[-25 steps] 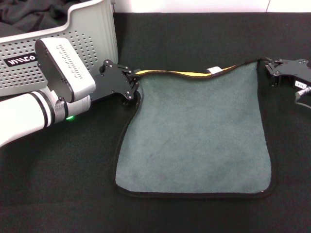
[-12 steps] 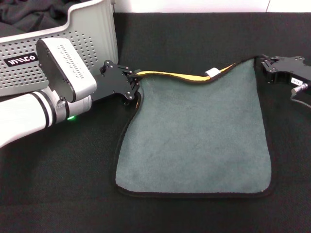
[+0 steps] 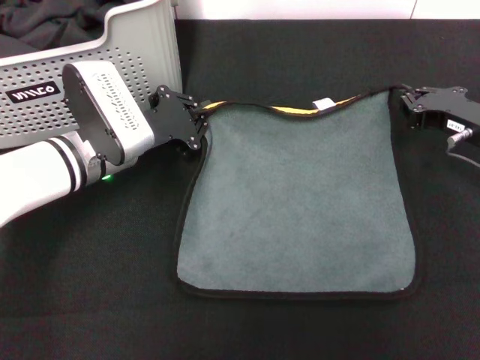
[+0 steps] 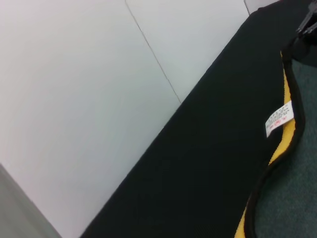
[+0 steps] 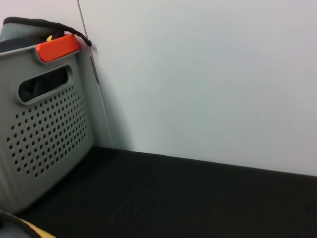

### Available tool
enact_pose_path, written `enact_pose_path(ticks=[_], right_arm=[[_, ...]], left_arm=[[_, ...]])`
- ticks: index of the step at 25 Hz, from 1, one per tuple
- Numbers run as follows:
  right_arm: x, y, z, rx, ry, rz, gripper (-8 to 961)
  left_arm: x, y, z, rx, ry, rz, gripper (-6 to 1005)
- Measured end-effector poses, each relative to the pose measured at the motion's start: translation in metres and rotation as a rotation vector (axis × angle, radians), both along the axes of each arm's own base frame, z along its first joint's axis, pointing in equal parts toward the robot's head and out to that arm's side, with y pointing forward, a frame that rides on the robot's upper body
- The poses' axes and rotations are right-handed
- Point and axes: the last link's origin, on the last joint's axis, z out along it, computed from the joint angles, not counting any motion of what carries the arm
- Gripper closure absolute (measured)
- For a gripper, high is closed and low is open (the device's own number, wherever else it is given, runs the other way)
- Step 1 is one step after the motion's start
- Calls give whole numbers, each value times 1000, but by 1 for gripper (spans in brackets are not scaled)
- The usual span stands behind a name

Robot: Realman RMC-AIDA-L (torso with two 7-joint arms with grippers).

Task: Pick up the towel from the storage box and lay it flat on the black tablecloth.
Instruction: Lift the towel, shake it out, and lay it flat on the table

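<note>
The towel lies grey-green face up on the black tablecloth, right of the storage box. Its far edge sags in the middle, showing a thin yellow strip and the white label. My left gripper is shut on the towel's far left corner, just in front of the box's wall. My right gripper is shut on the far right corner. The left wrist view shows the black hem, the yellow face and the label. The right wrist view shows the box.
A dark grey-black cloth lies inside the storage box. An orange piece sits on the box's rim. A white wall stands behind the table's far edge.
Both grippers have moved the towel's far edge a little away from me. The yellow strip has narrowed and the towel lies flatter.
</note>
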Motion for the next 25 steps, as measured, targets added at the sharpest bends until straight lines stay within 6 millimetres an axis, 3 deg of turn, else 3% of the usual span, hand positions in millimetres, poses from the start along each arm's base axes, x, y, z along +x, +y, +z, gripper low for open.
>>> enact_pose_path(ticks=[10, 21, 24, 25], right_arm=[[0, 0, -1, -3, -1, -3, 930], [2, 3, 1, 14, 16, -30, 930], [5, 2, 2, 20, 18, -37, 823], [5, 1, 3, 21, 18, -37, 787]], left_arm=[[-1, -6, -6, 55, 63, -87, 963], [-8, -1, -1, 108, 27, -5, 959], [-12, -4, -2, 108, 19, 9, 958], [-13, -5, -2, 106, 17, 11, 899]])
